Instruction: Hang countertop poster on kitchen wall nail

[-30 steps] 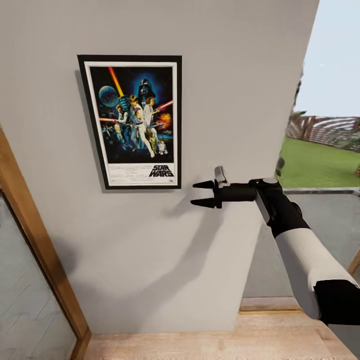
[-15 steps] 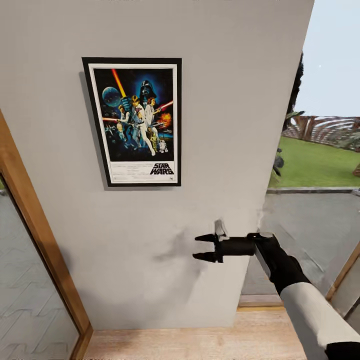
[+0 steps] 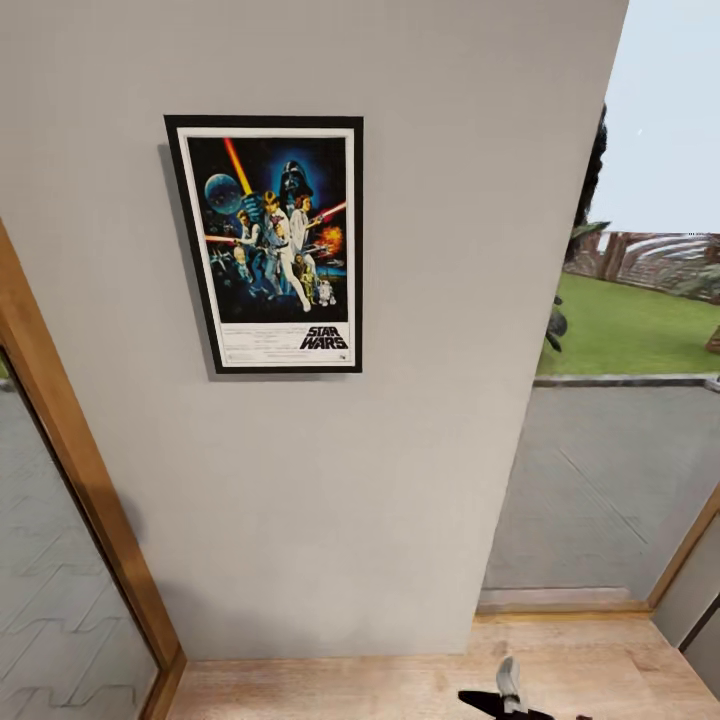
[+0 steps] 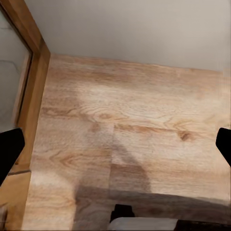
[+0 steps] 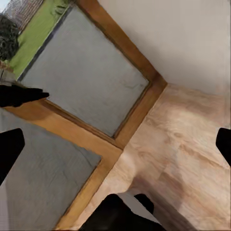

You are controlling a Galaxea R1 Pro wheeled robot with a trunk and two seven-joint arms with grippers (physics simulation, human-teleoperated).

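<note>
poster hangs flat on the wall; both claws spread open, empty.

Grey wall, wood floor, glazed wood-framed window, lawn outside.

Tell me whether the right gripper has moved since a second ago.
Yes. The right gripper has dropped from beside the poster's lower right corner to the wooden floor at the head view's bottom edge; the poster hangs unmoved.
</note>
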